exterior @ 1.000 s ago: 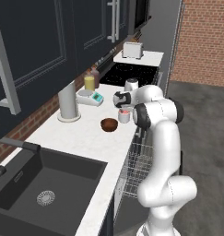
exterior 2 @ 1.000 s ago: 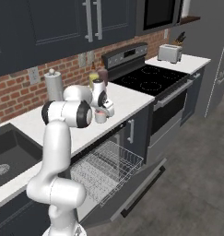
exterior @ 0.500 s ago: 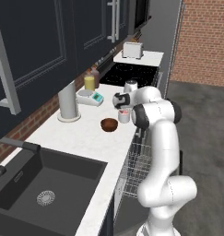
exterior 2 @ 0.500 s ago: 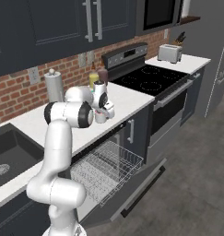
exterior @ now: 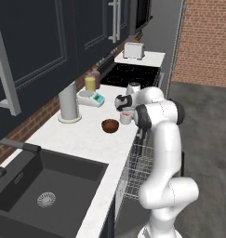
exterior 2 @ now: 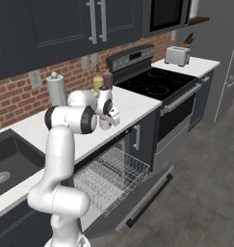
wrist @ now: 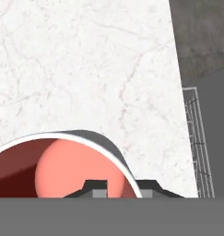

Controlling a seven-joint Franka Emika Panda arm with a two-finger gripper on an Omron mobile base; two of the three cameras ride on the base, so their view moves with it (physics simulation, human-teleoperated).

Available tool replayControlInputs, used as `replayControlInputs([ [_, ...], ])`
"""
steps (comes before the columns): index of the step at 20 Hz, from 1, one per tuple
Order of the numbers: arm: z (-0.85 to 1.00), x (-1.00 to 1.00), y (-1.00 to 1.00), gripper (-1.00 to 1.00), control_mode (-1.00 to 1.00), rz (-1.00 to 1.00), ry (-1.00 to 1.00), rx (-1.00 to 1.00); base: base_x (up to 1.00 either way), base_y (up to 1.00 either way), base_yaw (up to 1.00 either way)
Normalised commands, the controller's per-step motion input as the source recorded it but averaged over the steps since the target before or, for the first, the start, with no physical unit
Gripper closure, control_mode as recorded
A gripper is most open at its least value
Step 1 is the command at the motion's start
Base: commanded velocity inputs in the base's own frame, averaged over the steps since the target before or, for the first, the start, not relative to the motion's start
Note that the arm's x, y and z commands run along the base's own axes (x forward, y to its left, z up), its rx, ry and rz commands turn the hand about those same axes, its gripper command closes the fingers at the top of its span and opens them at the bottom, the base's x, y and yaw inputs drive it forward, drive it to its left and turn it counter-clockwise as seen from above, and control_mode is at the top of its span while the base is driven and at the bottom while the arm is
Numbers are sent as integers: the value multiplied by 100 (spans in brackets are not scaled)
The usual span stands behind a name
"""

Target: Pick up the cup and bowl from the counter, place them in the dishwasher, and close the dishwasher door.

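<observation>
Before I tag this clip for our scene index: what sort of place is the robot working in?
A home kitchen, computer-rendered by the look of it. A white counter holds a dark sink, a black stove stands further along with a toaster beyond it, and a dishwasher rack is pulled out under the counter.

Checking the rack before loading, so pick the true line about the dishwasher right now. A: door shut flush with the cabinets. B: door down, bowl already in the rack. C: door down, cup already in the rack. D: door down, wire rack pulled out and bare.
D: the dishwasher door hangs open, the wire rack sits pulled out with nothing in it, and the bowl and cup stand on the counter.
</observation>
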Motion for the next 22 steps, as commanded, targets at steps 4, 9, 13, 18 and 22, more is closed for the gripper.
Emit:
replayControlInputs([
  [4,-7,-49,-47,100,-100,-2,-4,6,0,0,0],
  [9,0,-79,-88,100,-100,-6,-12,10,0,0,0],
  [13,0,-90,-100,100,-100,-8,-14,11,0,0,0],
  [18,-3,-99,-100,100,-100,-7,-14,12,0,0,0],
  [22,-27,-80,-71,100,-100,-2,-8,12,0,0,0],
])
